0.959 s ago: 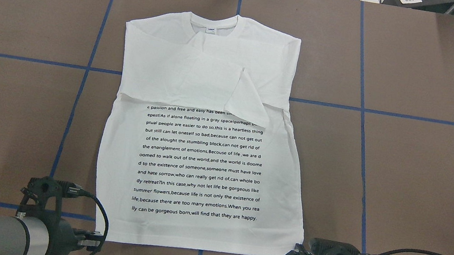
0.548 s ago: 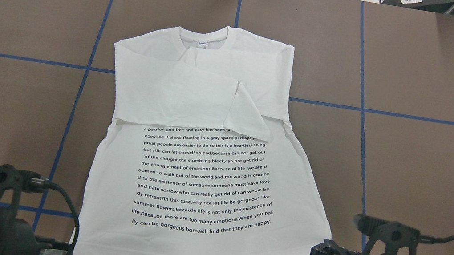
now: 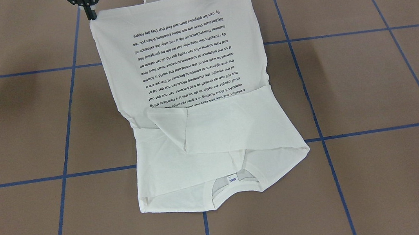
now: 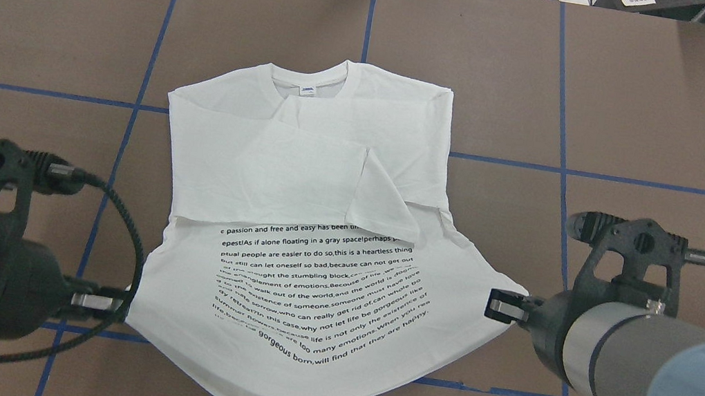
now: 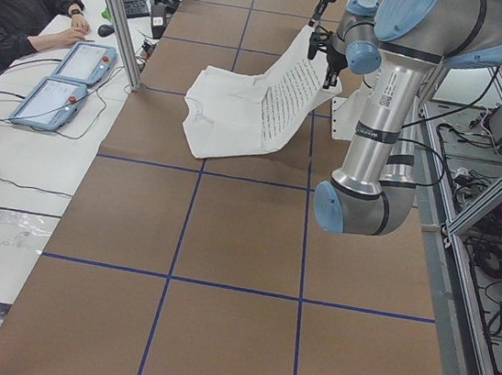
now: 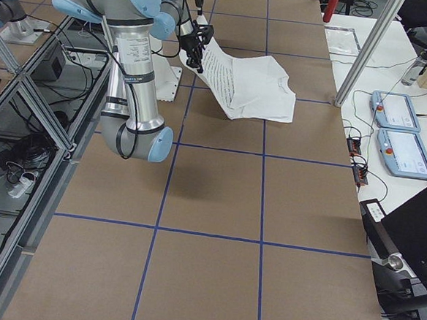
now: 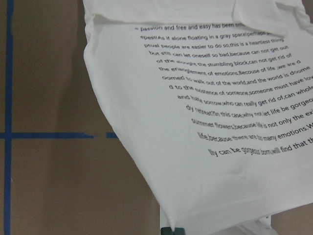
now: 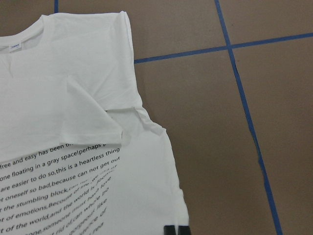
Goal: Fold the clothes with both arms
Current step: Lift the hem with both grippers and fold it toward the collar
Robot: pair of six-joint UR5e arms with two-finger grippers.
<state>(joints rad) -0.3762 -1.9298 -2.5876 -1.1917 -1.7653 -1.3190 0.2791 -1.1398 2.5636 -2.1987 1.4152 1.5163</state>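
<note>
"Holding anything, those two pincers?"

"Yes. The left gripper is pinched tight on one bottom corner of the white T-shirt, the right gripper on the other."

"Where is the T-shirt?"

"Middle of the table. Its neck end lies flat. The bottom end, with black words, is up in the air near the robot's edge."

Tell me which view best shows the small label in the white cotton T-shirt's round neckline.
Exterior front-facing: the small label sits nearest, unobstructed. Overhead shows it smaller, right wrist at the frame edge; side views too far; left wrist misses it.
</note>
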